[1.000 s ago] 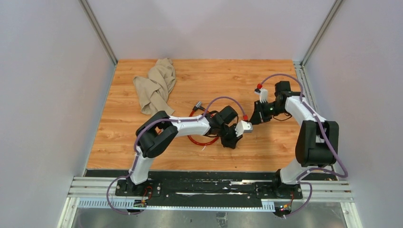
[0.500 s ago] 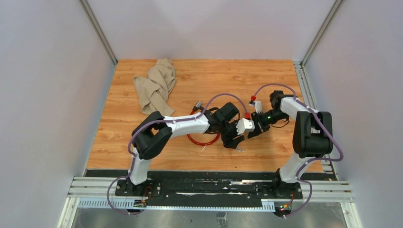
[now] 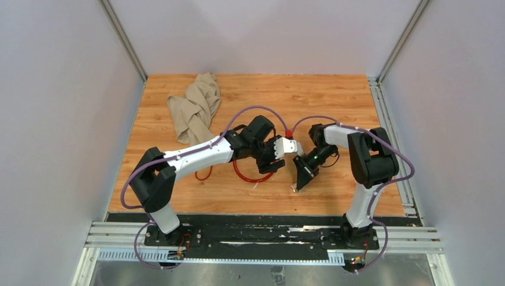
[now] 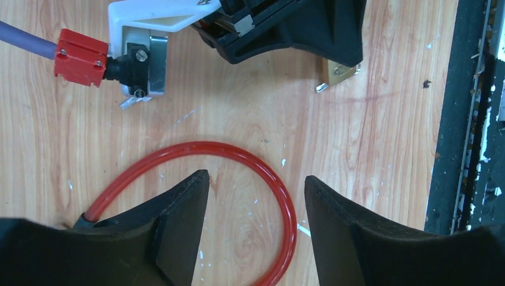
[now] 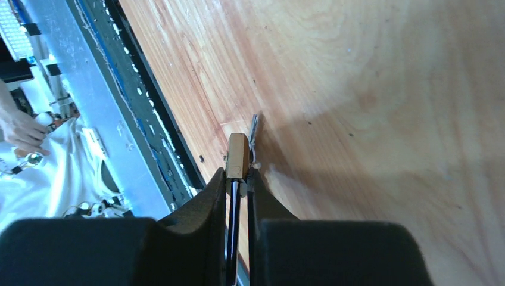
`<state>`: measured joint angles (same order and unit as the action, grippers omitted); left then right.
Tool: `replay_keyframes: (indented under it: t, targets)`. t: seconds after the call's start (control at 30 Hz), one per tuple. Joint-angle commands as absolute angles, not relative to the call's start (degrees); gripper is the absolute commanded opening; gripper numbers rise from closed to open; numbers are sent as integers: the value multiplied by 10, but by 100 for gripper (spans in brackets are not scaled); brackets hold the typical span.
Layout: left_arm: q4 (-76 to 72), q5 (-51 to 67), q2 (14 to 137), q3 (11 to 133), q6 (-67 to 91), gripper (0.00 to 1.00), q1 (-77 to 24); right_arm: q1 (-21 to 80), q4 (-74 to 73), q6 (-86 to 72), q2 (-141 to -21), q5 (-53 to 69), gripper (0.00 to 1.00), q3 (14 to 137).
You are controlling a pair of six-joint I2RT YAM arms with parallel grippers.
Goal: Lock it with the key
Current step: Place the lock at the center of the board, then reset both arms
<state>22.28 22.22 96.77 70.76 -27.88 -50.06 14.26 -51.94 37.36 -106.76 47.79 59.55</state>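
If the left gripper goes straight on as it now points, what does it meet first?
Probably the red cable loop, curving just ahead of the open left gripper; depth is unclear.

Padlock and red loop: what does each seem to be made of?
The padlock looks like brass, going by its yellowish blocky body and dull metallic sheen. The red loop looks like cable in a plastic or rubber coat. It is smooth, slightly glossy and evenly curved, and its core is hidden.
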Motion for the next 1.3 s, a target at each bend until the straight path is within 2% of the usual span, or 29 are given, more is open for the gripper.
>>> replay_keyframes:
  t: [0.0, 0.07, 0.2, 0.27, 0.53, 0.7, 0.9, 0.97, 1.13, 1.27]
  targets:
    - [223, 221, 944, 691, -298, 65, -497, 156, -542, 380, -1088, 473, 16, 614]
    - [222, 225, 933, 685, -303, 66, -497, 154, -541, 375, -1084, 458, 23, 619]
    - [224, 220, 916, 676, -313, 68, -497, 152, -522, 356, -1055, 411, 43, 620]
    - [229, 213, 911, 677, -316, 70, -497, 151, -513, 351, -1040, 389, 46, 622]
    - [231, 191, 881, 672, -320, 72, -493, 151, -514, 345, -1002, 314, 54, 636]
    - [210, 156, 842, 662, -312, 88, -480, 149, -516, 342, -968, 278, 55, 640]
    - [177, 92, 794, 654, -288, 96, -451, 149, -526, 316, -900, 226, 60, 678]
    - [156, 75, 771, 644, -270, 100, -432, 147, -524, 294, -871, 200, 62, 697]
    - [108, 21, 717, 622, -193, 98, -346, 128, -483, 222, -811, 124, 63, 748]
    - [82, 16, 652, 596, -116, 98, -248, 82, -416, 167, -764, 125, 69, 761]
